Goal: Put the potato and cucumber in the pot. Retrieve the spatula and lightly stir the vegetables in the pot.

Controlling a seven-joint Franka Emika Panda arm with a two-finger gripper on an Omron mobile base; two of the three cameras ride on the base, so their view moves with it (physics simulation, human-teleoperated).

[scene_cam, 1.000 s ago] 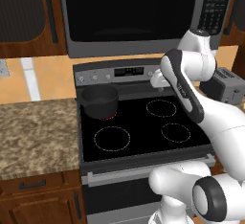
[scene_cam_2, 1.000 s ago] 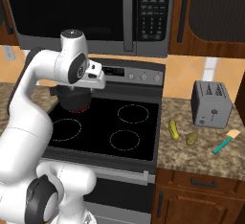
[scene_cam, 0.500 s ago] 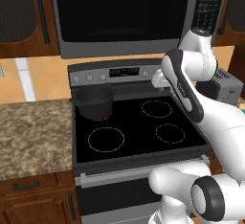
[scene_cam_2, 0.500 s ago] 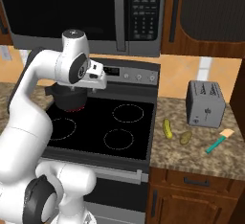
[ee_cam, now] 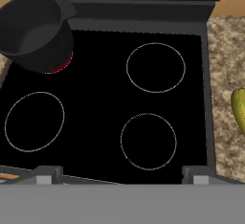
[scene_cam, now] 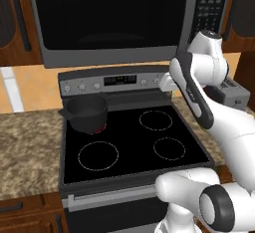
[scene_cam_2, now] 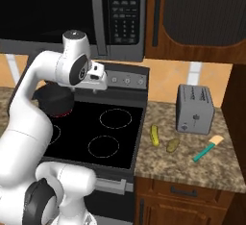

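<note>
The dark grey pot (scene_cam: 87, 112) stands on the back left burner of the stove, its short handle pointing left; it also shows in the hand view as the pot (ee_cam: 36, 31), seemingly with nothing in it. On the stone counter right of the stove lie the yellow-green cucumber (scene_cam_2: 154, 135), the olive-brown potato (scene_cam_2: 173, 144) and the teal-handled spatula (scene_cam_2: 207, 149). My gripper (ee_cam: 122, 176) hovers high over the stove's front, open, nothing between its fingertips (ee_cam: 48, 173). The cucumber (ee_cam: 238, 106) peeks in at the right edge of the hand view.
A grey toaster (scene_cam_2: 194, 108) stands at the back of the right counter, behind the vegetables. A microwave (scene_cam: 114, 20) hangs over the stove, whose control panel (scene_cam: 114, 81) runs along the back. More stone counter (scene_cam: 27, 142) lies left of the stove.
The whole scene has slid left in both base views, so the base has driven right. The arm keeps its pose over the stove. Nothing on the counter moved.
</note>
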